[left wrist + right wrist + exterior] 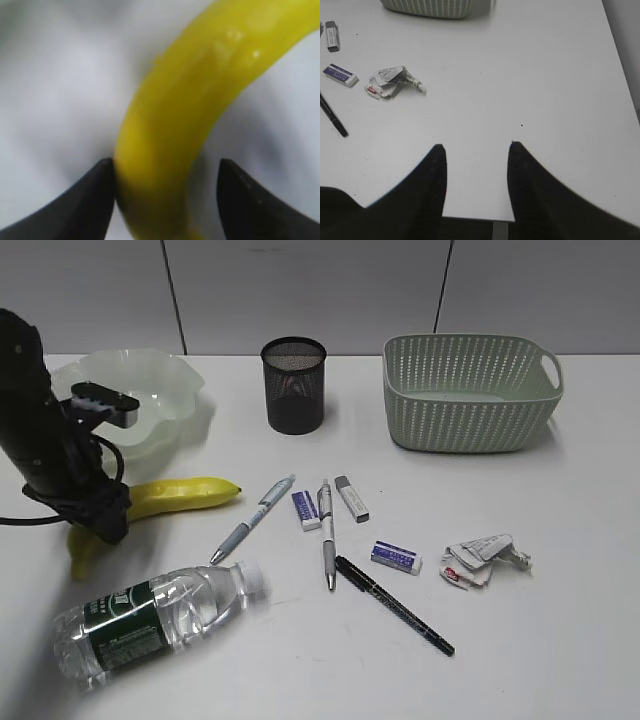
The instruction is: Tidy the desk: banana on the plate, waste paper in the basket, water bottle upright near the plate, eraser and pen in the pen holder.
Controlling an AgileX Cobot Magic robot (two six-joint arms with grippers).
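Note:
The yellow banana (185,493) lies on the white desk (560,540) in front of the pale green plate (150,380). My left gripper (100,525) is lowered over the banana's left end. In the left wrist view the banana (190,115) lies between the open jaws (165,162); the left jaw touches it and the right jaw stands apart. The water bottle (150,620) lies on its side at the front left. The waste paper (485,558) (392,82) lies at the right. My right gripper (476,150) is open and empty over the desk's front edge.
The black mesh pen holder (294,385) and the green basket (470,395) stand at the back. Three pens (255,518) (327,532) (395,605) and three erasers (305,510) (352,498) (396,557) lie in the middle.

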